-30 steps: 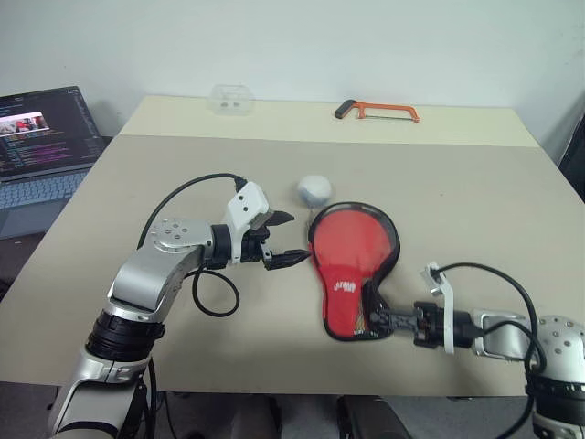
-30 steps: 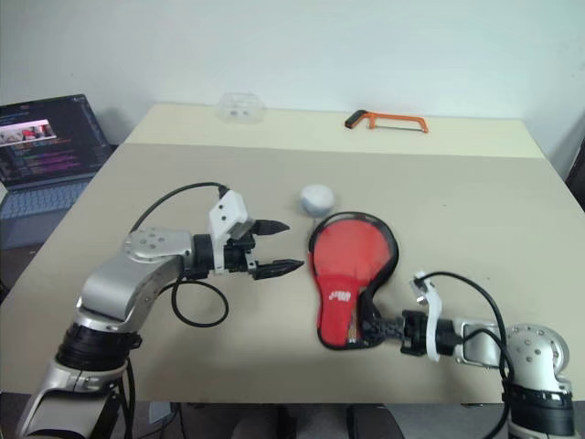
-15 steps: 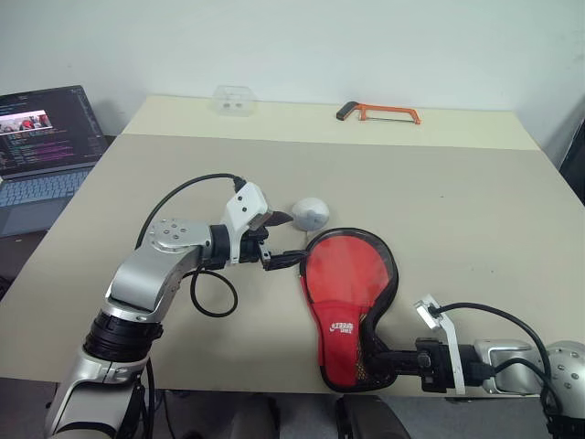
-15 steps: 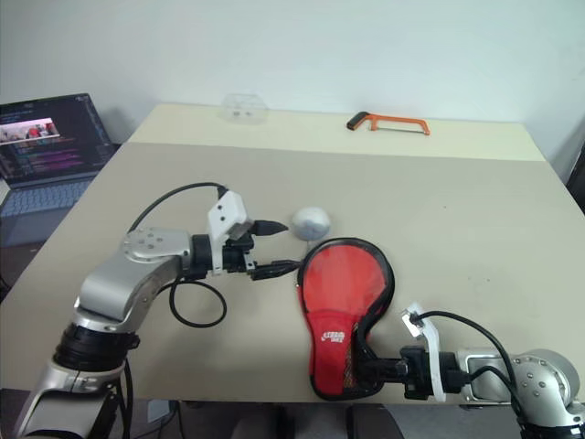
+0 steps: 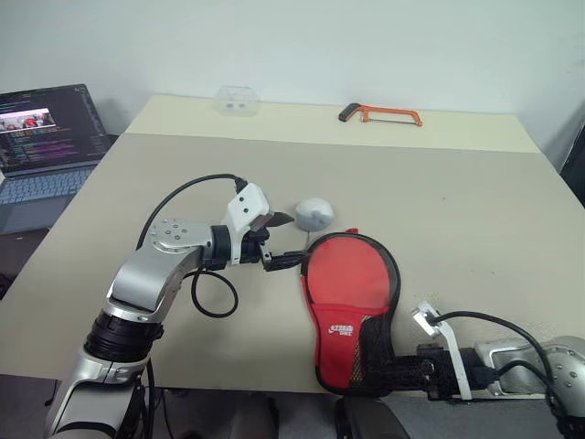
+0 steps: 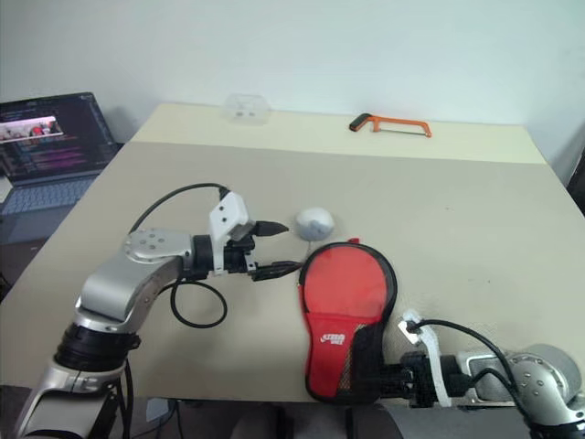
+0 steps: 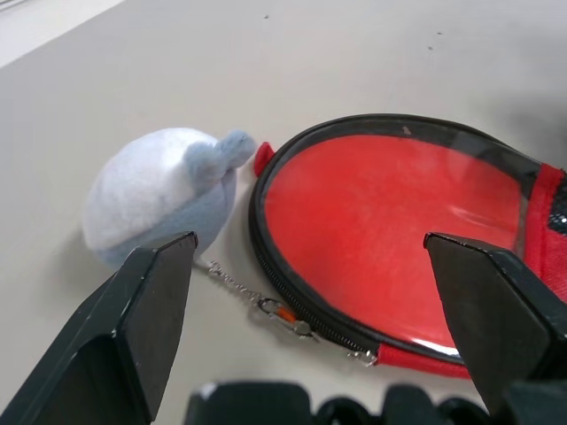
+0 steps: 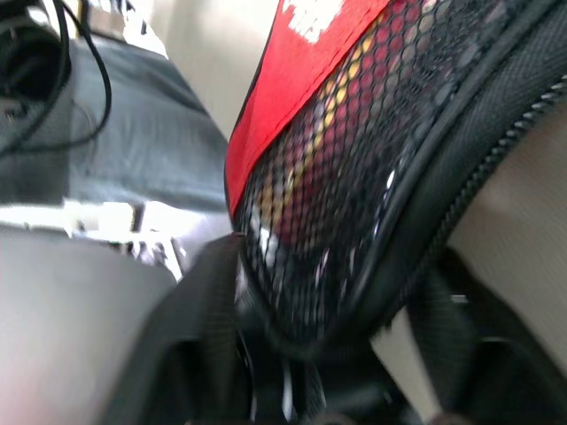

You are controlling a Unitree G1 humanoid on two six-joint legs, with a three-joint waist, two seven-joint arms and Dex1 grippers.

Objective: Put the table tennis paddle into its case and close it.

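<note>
Left gripper (image 5: pixel 285 240): fingers spread wide, nothing grasped; one fingertip near small grey-white plush toy, other close to round rim of case (image 5: pixel 350 302). Right gripper (image 6: pixel 379 380): placed at narrow handle end of case, at near table edge; fingers seen on both sides of mesh pocket (image 8: pixel 354 177), but grasped or released cannot be told. Case lies flat on table (image 5: pixel 475 210), red side up, handle end hanging over edge. Chain with zipper pull (image 7: pixel 270 310) lies between plush toy and case rim. Paddle handle is seen dimly through mesh.

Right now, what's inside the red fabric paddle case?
Through the red fabric case's black mesh pocket, red and yellow-orange patches show. The round part has a clear window, through which the paddle's red face shows; the paddle is inside.
</note>
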